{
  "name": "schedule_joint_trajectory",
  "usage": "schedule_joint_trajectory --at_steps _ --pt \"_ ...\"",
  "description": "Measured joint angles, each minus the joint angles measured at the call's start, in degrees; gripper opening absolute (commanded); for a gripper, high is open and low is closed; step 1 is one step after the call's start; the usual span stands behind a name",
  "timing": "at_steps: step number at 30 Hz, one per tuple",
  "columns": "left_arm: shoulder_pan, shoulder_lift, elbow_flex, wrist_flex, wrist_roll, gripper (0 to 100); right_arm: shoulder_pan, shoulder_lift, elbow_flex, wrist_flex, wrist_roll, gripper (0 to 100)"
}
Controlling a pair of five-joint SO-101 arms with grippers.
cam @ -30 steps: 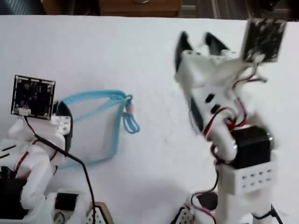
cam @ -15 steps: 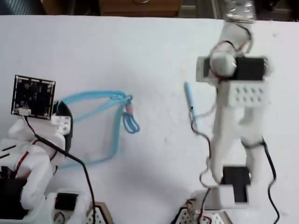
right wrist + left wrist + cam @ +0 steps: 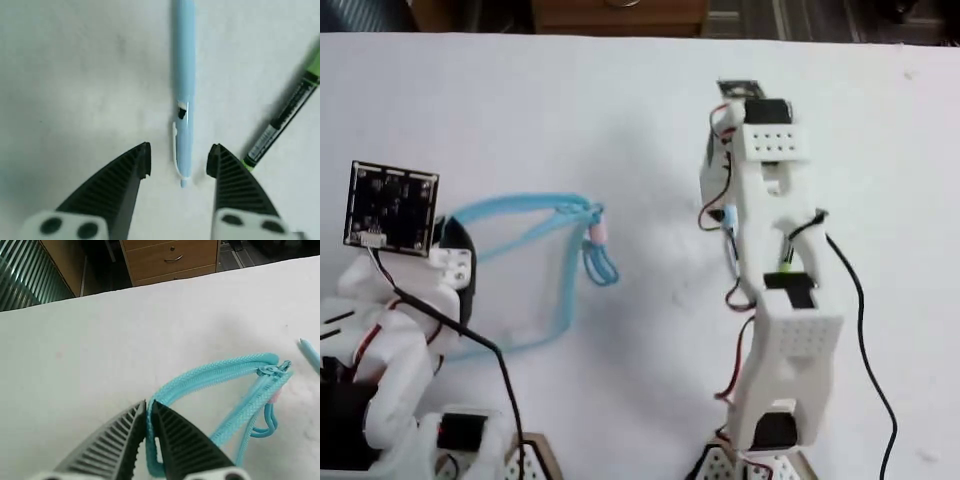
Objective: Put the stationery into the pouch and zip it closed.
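The right gripper point(image 3: 180, 152), jaws apart, hung above a light, stiff, likely slippery blue pen point(image 3: 183, 75), best pinched mid-barrel; the left gripper point(image 3: 149, 407) clenched the soft pouch point(image 3: 220, 372) rim.

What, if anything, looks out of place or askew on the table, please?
Nothing stands out. The left claw pinches the rim of the pouch; the blue pen and green marker lie loose on the table, apparently undamaged.
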Motion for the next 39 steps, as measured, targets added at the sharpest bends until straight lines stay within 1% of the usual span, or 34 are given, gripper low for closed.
schedule_joint_trajectory --at_steps 8,18,21,26,28,35,39 --pt "0.0 0.0 0.0 0.0 0.0 3 -0.6 7.0 -7.6 -7.4 7.4 19.0" --pt "-0.1 0.0 0.0 0.0 0.0 3 -0.7 21.9 -18.4 -8.7 8.2 18.7" --pt "-0.1 0.0 0.0 0.0 0.0 3 -0.8 24.3 -22.0 -7.1 8.2 16.9" --pt "-0.1 0.0 0.0 0.0 -0.1 3 -0.3 26.0 -26.6 -4.3 8.2 1.2" --pt "-0.1 0.0 0.0 0.0 -0.2 3 -0.5 26.2 -28.0 -2.9 8.2 2.9" --pt "-0.1 0.0 0.0 0.0 -0.2 3 -0.7 26.2 -36.3 4.9 8.1 1.6" --pt "-0.1 0.0 0.0 0.0 -0.2 3 -1.2 23.9 -39.0 5.2 6.3 1.6"
